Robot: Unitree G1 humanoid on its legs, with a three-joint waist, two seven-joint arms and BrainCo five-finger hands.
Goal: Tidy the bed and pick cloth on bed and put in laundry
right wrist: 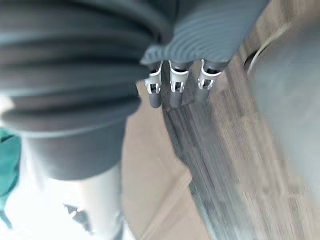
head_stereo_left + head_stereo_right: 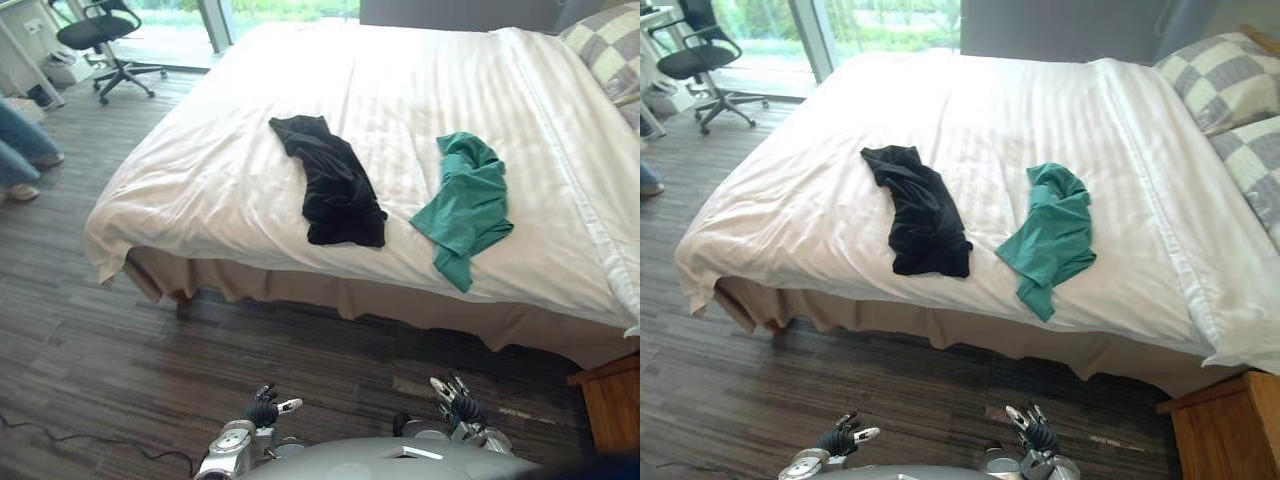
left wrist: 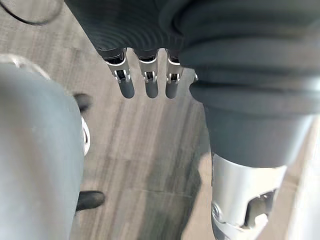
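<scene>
2 on bed (image 2: 250,130): black cloth (image 2: 333,185), green cloth (image 2: 467,205) | L hand (image 2: 264,408), R hand (image 2: 455,400) far off | fingers (image 3: 146,86) straight, empty

Head eyes share the bed (image 2: 420,90) from above; wrist cameras face floor (image 3: 150,150) closely.

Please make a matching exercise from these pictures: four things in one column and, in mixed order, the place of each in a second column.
1. black cloth
2. green cloth
3. pillows
4. chair

A. on the floor, far left
B. on the bed, left of the other cloth
C. on the bed, right of the other cloth
D. at the bed's far right corner

Pairs: 1-B, 2-C, 3-D, 4-A.
</scene>
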